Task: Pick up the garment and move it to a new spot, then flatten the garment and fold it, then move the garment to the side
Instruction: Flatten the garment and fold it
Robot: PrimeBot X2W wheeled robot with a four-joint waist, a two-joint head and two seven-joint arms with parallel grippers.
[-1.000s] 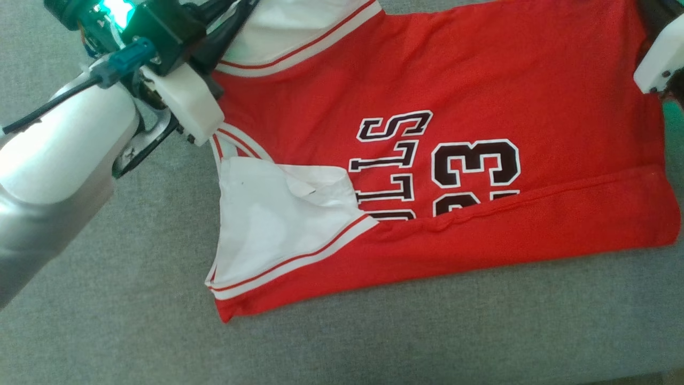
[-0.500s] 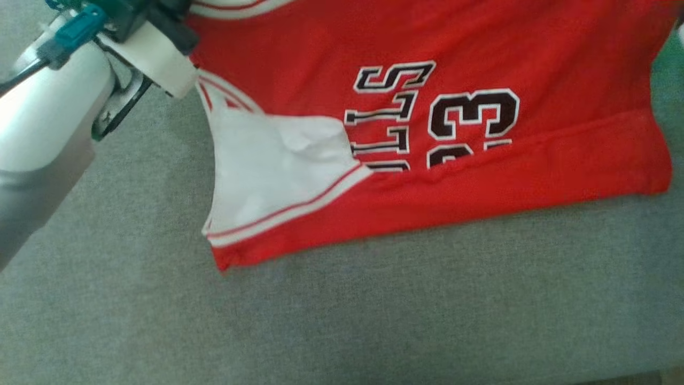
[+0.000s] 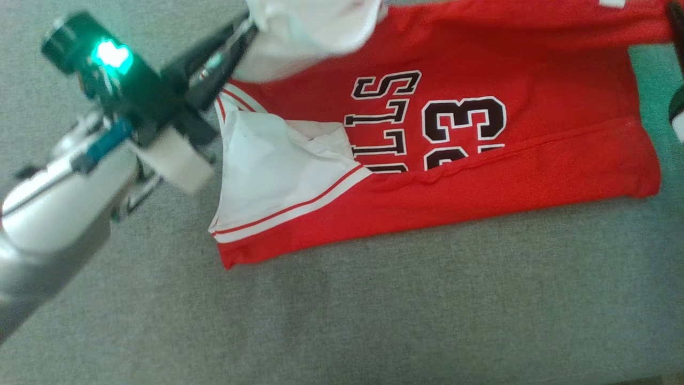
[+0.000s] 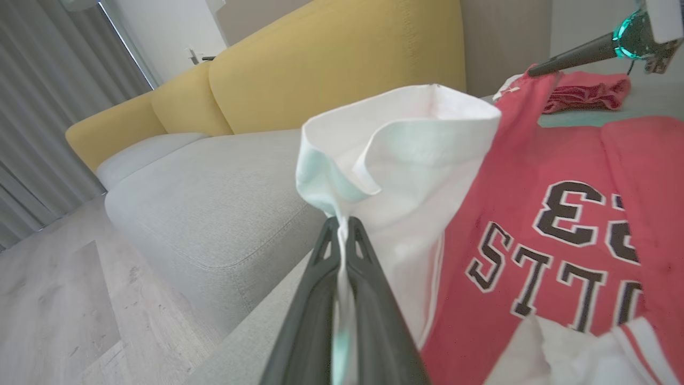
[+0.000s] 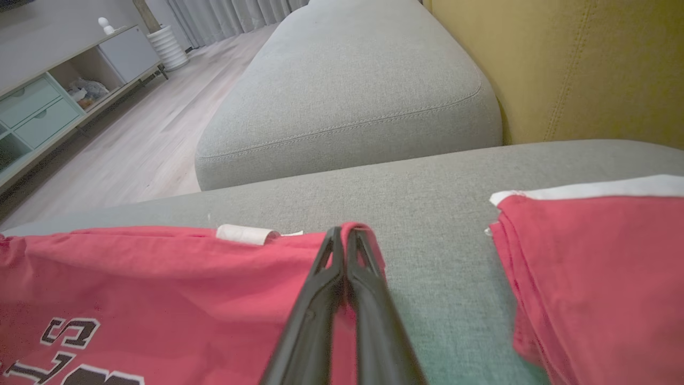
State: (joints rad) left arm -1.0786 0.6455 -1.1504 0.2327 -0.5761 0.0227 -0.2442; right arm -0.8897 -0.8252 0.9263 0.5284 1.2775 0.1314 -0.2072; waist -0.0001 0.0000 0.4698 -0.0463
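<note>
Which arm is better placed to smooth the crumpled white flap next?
Left, probably. The left claw grips the jersey by its white top edge, just above the flap. The right claw pinches the red corner at the opposite end. Either would have to let go first.

A yellow backrest (image 4: 331, 69) is rising behind grey seat cushions (image 5: 347, 107), while pale wood flooring (image 5: 144, 144) is running toward grey curtains (image 5: 240, 13).

Left pincer (image 3: 242, 33) pinches a white fold of the red jersey (image 3: 539, 69); the rest lies on grey cushion (image 3: 374, 321).
</note>
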